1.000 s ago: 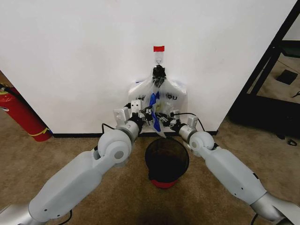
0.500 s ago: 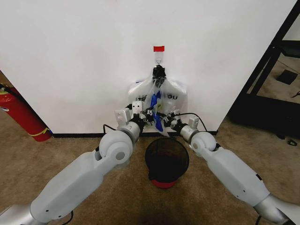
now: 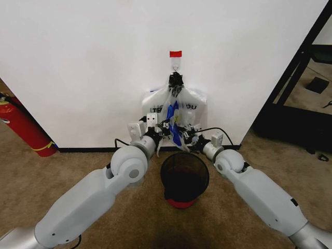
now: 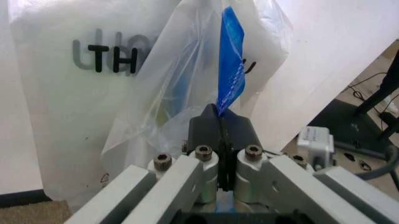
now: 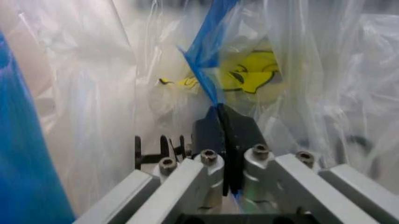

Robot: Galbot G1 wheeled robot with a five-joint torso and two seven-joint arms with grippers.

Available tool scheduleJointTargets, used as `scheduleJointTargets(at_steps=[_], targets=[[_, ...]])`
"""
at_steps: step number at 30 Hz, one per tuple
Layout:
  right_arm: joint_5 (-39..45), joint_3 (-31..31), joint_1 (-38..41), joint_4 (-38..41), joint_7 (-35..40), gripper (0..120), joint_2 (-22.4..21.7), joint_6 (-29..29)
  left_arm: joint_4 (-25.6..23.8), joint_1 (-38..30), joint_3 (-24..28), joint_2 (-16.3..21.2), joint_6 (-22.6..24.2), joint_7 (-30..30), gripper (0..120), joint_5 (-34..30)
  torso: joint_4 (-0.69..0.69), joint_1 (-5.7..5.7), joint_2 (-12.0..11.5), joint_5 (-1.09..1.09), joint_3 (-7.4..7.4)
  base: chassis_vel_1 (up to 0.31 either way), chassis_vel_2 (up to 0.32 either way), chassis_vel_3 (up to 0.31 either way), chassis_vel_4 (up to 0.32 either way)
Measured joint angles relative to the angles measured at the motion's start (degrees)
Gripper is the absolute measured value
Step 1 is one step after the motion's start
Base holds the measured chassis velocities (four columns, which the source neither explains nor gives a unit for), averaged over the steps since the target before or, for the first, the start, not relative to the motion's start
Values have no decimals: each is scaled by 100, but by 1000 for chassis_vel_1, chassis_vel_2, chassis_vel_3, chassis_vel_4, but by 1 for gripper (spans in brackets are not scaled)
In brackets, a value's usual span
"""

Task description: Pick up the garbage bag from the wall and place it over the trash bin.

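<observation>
The garbage bag (image 3: 174,120), translucent white with a blue fold, hangs in front of the flat bundle of bags (image 3: 196,108). The bundle is gathered under a black tie (image 3: 176,81) on the wall (image 3: 93,62), below a hook and a red tape strip (image 3: 176,53). My left gripper (image 3: 167,128) and right gripper (image 3: 185,133) meet at the bag's lower part, just above the trash bin (image 3: 184,156). Up close, the left gripper (image 4: 219,114) is shut on the bag's blue film (image 4: 231,70). Beside the yellow smiley (image 5: 249,74), the right gripper (image 5: 218,114) is shut on clear and blue film.
The black mesh bin with a red base stands on brown carpet right below the bags. A red fire extinguisher (image 3: 23,127) leans at the wall's left. A black frame (image 3: 306,67) and cables stand to the right. A black baseboard (image 3: 83,150) runs along the wall.
The left gripper has barely moved while staying pinched on the bag, and the right gripper has closed on it. The blue fold has shifted a little to the right. The bundle still hangs from the hook.
</observation>
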Motion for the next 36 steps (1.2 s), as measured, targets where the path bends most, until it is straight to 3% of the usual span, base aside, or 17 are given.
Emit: scheduleJointTargets(at_steps=[7, 9, 11, 17, 21, 23, 28, 30, 36], targets=[[93, -111, 135, -75, 239, 28, 177, -11, -11, 19, -11, 9, 0, 0, 0, 2, 1, 0, 0, 0, 0, 0, 0, 0, 0], [106, -147, 180, -130, 313, 40, 224, -26, -15, 34, -12, 5, 0, 0, 0, 6, 0, 0, 0, 0, 0, 0, 0, 0, 0], [114, -155, 190, -148, 319, 41, 232, -29, -16, 37, -12, 5, 0, 0, 0, 7, 0, 0, 0, 0, 0, 0, 0, 0, 0], [277, -195, 273, -379, 375, 68, 421, -78, -19, 47, -8, -7, -2, 7, 0, 14, 0, 0, 0, 0, 0, 0, 0, 0, 0], [322, -231, 328, -417, 379, 77, 497, -78, -27, 60, -7, -4, -4, 8, 0, 15, 0, 0, 0, 0, 0, 0, 0, 0, 0], [350, -248, 361, -429, 385, 74, 523, -78, -42, 79, -9, 11, -4, 8, 0, 18, 0, 0, 0, -1, 0, 0, 0, 0, 0], [387, -276, 407, -489, 397, 53, 555, -53, -75, 130, -37, 54, -7, 10, 0, 32, 0, 0, 0, 0, 0, 0, 0, 0, 0], [387, -278, 404, -489, 397, 50, 547, -43, -79, 133, -40, 56, -7, 10, 0, 34, 0, 0, 0, 0, 0, 0, 0, 0, 0], [394, -277, 380, -459, 394, 23, 516, -32, -74, 131, -28, 49, -8, 11, 0, 39, 0, 0, 0, 0, 0, 0, 0, 0, 0]])
